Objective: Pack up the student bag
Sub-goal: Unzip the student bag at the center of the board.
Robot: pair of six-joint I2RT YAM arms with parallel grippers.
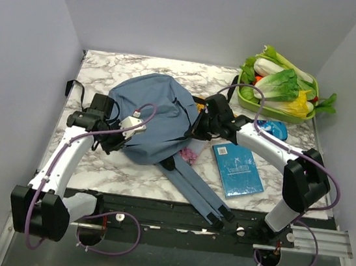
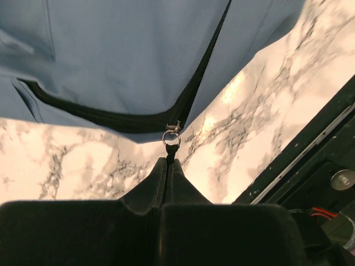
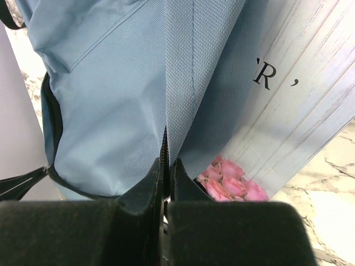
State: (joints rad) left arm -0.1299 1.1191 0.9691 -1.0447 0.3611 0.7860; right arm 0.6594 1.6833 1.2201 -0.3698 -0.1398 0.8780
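Note:
The dusty-blue student bag (image 1: 154, 113) lies in the middle of the marble table, its two straps (image 1: 200, 191) trailing to the near edge. My left gripper (image 1: 117, 139) is at the bag's near-left edge; in the left wrist view it (image 2: 168, 162) is shut on the black cord of the zipper pull, just under its metal ring (image 2: 171, 137), with the bag (image 2: 127, 55) beyond. My right gripper (image 1: 196, 132) is at the bag's right edge; in the right wrist view it (image 3: 166, 163) is shut on the zipper edge of the bag (image 3: 122, 83).
A pink rose-patterned item (image 3: 230, 180) and a white wood-grain printed item (image 3: 288, 111) lie under the bag's right edge. A blue book (image 1: 238, 170) lies to the right. A green tray (image 1: 276, 111) of vegetables stands at the back right, with a small blue object (image 1: 276, 128) in front of it.

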